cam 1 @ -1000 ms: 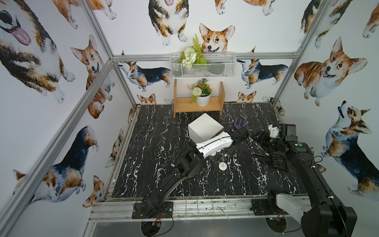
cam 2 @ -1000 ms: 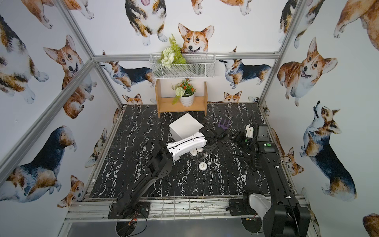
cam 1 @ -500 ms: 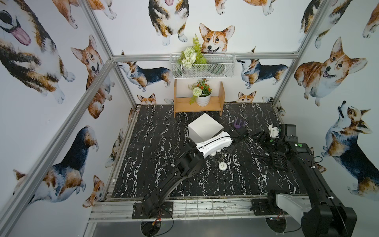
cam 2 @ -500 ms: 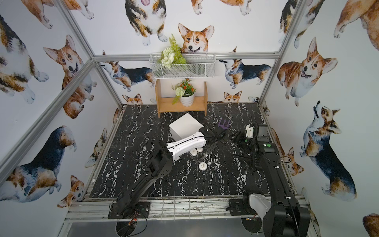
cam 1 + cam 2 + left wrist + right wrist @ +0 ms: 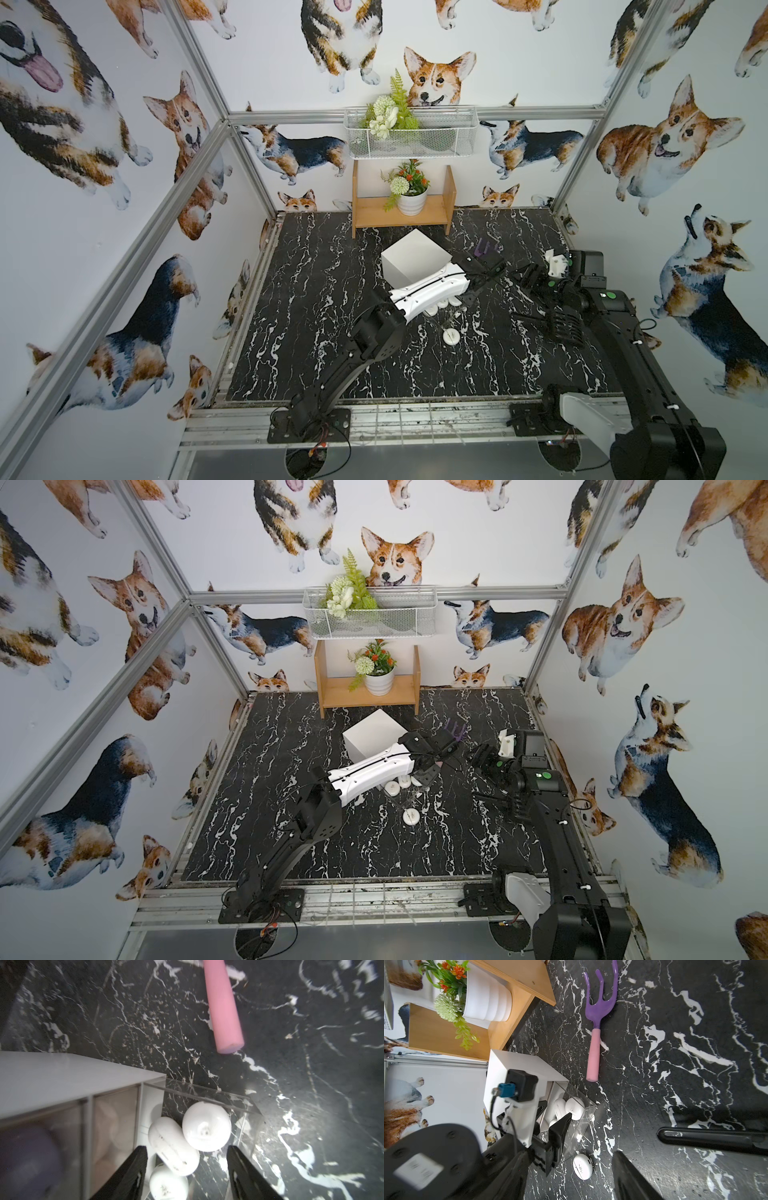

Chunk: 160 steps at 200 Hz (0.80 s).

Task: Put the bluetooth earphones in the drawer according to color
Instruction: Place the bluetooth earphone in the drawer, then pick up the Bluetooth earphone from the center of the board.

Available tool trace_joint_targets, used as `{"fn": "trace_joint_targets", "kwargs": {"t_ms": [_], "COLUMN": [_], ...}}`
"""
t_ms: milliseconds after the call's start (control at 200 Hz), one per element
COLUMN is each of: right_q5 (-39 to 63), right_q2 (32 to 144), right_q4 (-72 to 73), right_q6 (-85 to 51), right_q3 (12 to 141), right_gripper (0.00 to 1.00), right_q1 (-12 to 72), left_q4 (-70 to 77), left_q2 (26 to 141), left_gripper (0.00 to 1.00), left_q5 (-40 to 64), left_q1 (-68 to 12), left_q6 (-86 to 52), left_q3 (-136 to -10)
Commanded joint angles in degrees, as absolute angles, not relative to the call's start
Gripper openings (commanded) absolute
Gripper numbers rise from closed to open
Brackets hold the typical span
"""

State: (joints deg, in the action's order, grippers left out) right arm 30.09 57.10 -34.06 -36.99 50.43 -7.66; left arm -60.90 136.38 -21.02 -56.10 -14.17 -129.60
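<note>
Three white earphone cases (image 5: 205, 1126) lie in the open clear drawer (image 5: 207, 1095) — one more case (image 5: 582, 1165) outside; left gripper (image 5: 186, 1148) and right gripper (image 5: 638, 1144) gape, empty.

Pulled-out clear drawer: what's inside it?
Three white earphone cases lie clustered in the clear drawer. Its back end, inside the white cabinet, is hidden, so more may be there.
</note>
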Motion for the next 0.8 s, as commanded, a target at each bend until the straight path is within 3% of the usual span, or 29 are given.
{"fn": "trace_joint_targets", "kwargs": {"t_ms": [0,190,415,636,796], "right_q5": [32.9,34.9,30.4,21.1,13.2], "right_q2": [56.0,51.8,48.3,47.1,51.1], "right_q4": [-33.8,-32.2,-27.8,-24.1,-22.5], "right_q6": [-37.5,-41.0,-47.8,-55.2,-57.6], "right_q3": [50.7,46.1,37.4,31.2,30.0], "right_gripper": [0.68,0.68,0.72,0.72,0.74], "right_q1": [-7.7,-4.5,12.0,28.3,37.6], "left_q4": [-62.2,-61.2,-59.9,-53.8,-53.3], "left_q2": [131.1,116.1,96.5,78.6,72.0], "left_gripper": [0.67,0.68,0.75,0.8,0.81], "left_q5": [-24.3,-29.4,-33.0,-27.8,-25.8], "left_q1": [-57.2,-57.9,-55.9,-49.1,-46.1], "left_q6": [-15.7,-20.7,-30.1,-36.0,-37.9], "left_q3": [-128.2,-116.2,-96.0,-76.4,-69.0]}}
